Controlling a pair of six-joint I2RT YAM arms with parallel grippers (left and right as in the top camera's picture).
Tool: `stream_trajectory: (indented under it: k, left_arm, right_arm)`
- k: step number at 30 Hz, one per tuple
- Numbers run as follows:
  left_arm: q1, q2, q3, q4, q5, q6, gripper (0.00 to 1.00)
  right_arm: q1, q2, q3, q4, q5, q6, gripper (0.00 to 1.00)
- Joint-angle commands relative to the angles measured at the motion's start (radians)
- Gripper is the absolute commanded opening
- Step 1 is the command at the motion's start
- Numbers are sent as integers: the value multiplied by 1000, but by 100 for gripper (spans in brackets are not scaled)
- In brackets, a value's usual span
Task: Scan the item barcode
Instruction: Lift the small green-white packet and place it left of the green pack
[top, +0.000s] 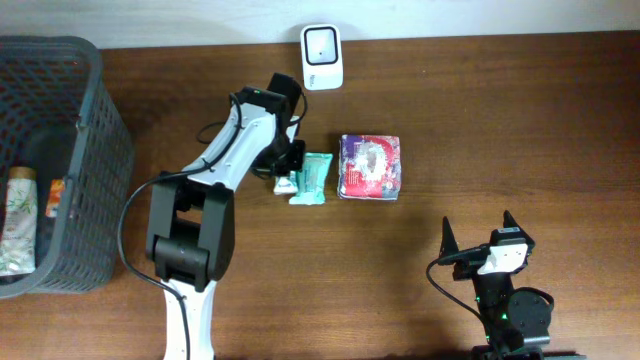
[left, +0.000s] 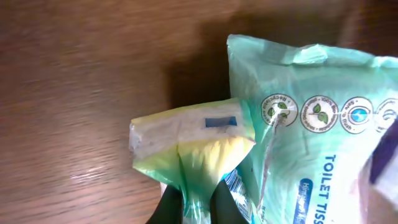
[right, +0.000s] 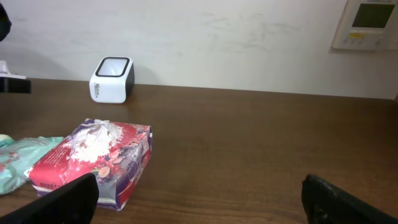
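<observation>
Pinching the packet (left: 193, 146), the left end effector (left: 196, 200) should turn its barcode squarely toward the scanner (top: 322, 56); right end effector (top: 479, 232) spread.

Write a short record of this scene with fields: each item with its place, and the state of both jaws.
scanner: white, at the far edge of the table, near the centre
green pack: toilet tissue, just left of the red pack
red pack: on the table, in front of the scanner
basket: at the left edge, with items inside
left jaws: shut on the small white-and-green packet beside the green pack
right jaws: open, empty, at the near right
</observation>
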Motion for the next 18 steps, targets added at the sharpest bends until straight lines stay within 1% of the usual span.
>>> stream_trajectory:
  k: [1, 4, 5, 7, 9, 10, 11, 15, 16, 17, 18]
  left_arm:
    - [-7, 8, 5, 15, 22, -34, 2]
    - [26, 8, 18, -14, -104, -33, 2]
    - [35, 8, 18, -23, -129, -33, 2]
    - [47, 8, 22, -39, -134, 2, 4]
    - [48, 8, 43, -68, -134, 46, 14]
    - [48, 8, 53, -79, -133, 46, 23]
    - [48, 8, 60, -84, -133, 46, 37]
    - [41, 8, 96, -118, -118, 45, 49]
    - [43, 8, 123, -141, -118, 45, 59]
    - [46, 8, 171, -179, -118, 45, 63]
    - [50, 8, 226, -220, -118, 45, 64]
  right_arm:
    - [-5, -6, -7, -4, 8, -3, 99]
    - [-5, -6, -7, -4, 8, -3, 99]
    - [-5, -6, -7, -4, 8, -3, 99]
    - [-5, -6, -7, -4, 8, -3, 99]
    - [-5, -6, -7, -4, 8, -3, 99]
    - [-5, -6, -7, -4, 8, -3, 99]
    - [-5, -6, -7, -4, 8, -3, 99]
    - [-5, -6, -7, -4, 8, -3, 99]
    - [-5, -6, -7, -4, 8, -3, 99]
    - [-5, -6, -7, -4, 9, -3, 99]
    - [-5, -6, -7, -4, 8, -3, 99]
